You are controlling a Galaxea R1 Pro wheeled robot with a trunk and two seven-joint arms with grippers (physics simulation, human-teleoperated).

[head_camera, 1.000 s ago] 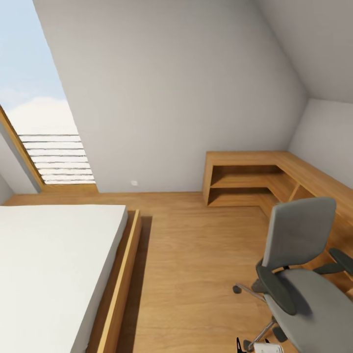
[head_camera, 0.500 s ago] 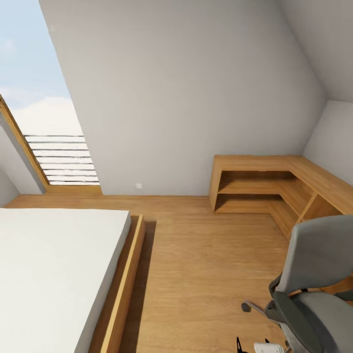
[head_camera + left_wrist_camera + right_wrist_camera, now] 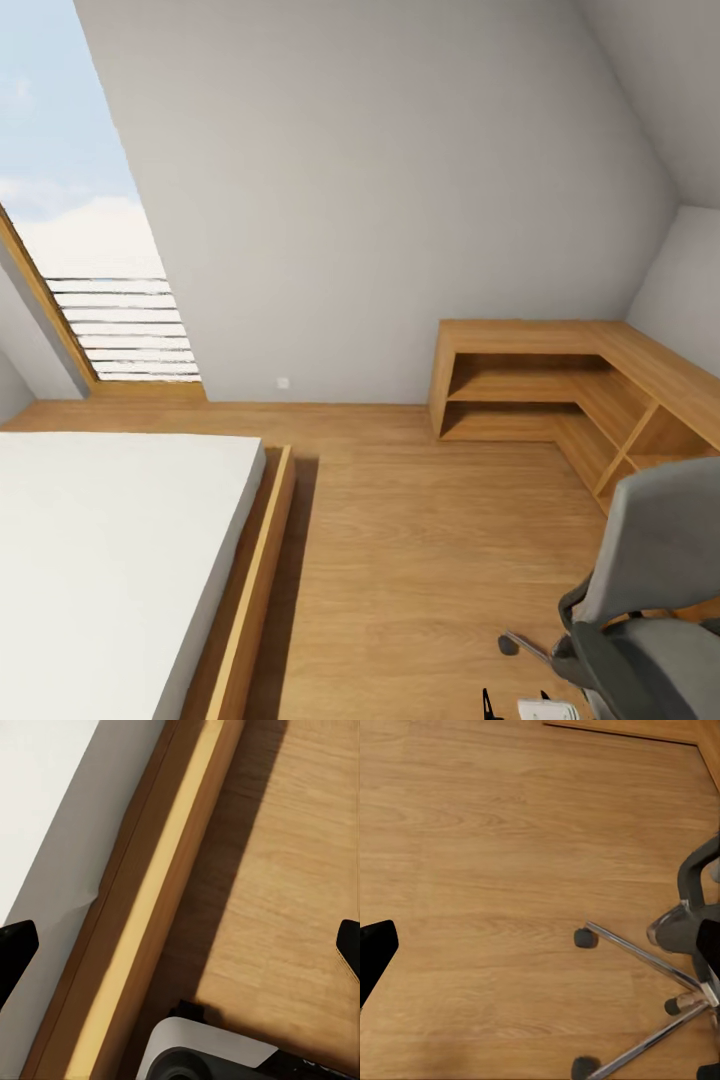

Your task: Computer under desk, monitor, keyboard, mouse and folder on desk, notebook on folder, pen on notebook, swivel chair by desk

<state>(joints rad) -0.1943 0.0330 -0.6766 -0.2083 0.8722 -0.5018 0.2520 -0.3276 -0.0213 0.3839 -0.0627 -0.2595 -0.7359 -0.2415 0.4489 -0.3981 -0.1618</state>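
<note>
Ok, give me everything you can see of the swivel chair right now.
The swivel chair stands upright on the wooden floor at the head view's lower right, partly cut off by the frame. It has a grey back and seat, dark armrests, and chrome star legs ending in dark casters resting on the floor. The visible part of the seat looks bare. The wooden corner shelving stands behind it.
</note>
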